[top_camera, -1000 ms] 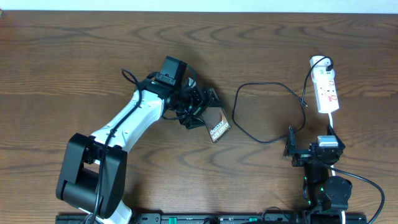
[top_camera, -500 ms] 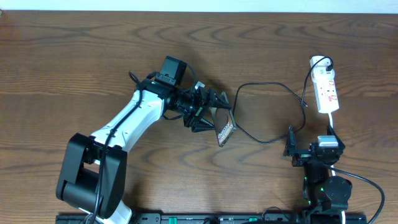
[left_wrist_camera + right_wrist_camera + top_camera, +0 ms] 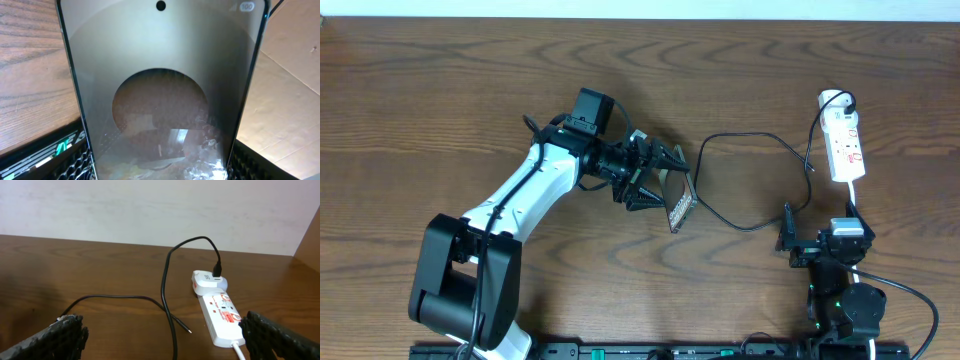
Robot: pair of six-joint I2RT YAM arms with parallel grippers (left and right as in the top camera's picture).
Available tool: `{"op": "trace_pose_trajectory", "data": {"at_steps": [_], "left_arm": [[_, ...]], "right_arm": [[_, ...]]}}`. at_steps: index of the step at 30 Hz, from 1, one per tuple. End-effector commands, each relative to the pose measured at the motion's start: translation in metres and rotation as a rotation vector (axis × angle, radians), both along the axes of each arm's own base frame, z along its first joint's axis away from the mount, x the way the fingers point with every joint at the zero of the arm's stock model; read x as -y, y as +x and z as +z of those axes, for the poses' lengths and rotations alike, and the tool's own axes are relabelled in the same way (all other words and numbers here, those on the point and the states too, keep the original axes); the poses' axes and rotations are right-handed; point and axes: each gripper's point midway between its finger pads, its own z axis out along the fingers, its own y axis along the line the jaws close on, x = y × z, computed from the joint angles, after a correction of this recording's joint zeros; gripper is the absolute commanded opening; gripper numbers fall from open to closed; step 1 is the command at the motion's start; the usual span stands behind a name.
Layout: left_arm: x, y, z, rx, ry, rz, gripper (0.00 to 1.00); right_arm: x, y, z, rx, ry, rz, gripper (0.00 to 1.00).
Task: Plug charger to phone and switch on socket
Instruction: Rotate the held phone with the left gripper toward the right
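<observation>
Left gripper (image 3: 660,178) clamps the slick-looking, rigid phone (image 3: 681,203) by its edges; right gripper (image 3: 160,332) gapes empty near the socket (image 3: 845,150); limp charger (image 3: 163,285) is probably best grabbed just behind its tip.

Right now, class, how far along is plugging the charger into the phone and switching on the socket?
Done: the charger is plugged into the white plug on the socket. In hand: the left gripper holds the phone up on edge. Left: the charger tip lies loose on the table, not in the phone, and the open right gripper is well short of the socket.
</observation>
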Motion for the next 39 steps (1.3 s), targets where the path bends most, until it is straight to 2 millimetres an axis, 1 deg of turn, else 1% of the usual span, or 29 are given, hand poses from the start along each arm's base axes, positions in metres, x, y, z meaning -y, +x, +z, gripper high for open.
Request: {"op": "trace_pose_trajectory", "data": {"at_steps": [1,14,22,29,34,35,39], "left_arm": [[0.001,-0.003,0.015,0.004,-0.055,-0.017,0.52],[0.001,-0.003,0.015,0.005,-0.055,-0.017,0.52],[0.001,0.0,0.012,0.074,-0.048,-0.034,0.52],[-0.005,0.009,-0.003,0.141,0.042,-0.009,0.52],[-0.014,0.02,-0.019,0.185,0.152,0.034,0.52],[-0.017,0.025,-0.025,0.2,0.194,0.052,0.52],[-0.025,0.032,-0.034,0.223,0.266,0.082,0.52]], "right_arm": [[-0.001,0.0,-0.001,-0.001,0.008,0.001,0.99],[-0.001,0.0,-0.001,-0.001,0.008,0.001,0.99],[-0.001,0.0,-0.001,-0.001,0.008,0.001,0.99],[-0.001,0.0,-0.001,-0.001,0.008,0.001,0.99],[-0.001,0.0,-0.001,-0.001,0.008,0.001,0.99],[-0.001,0.0,-0.001,-0.001,0.008,0.001,0.99],[-0.001,0.0,-0.001,-0.001,0.007,0.001,0.99]]}}
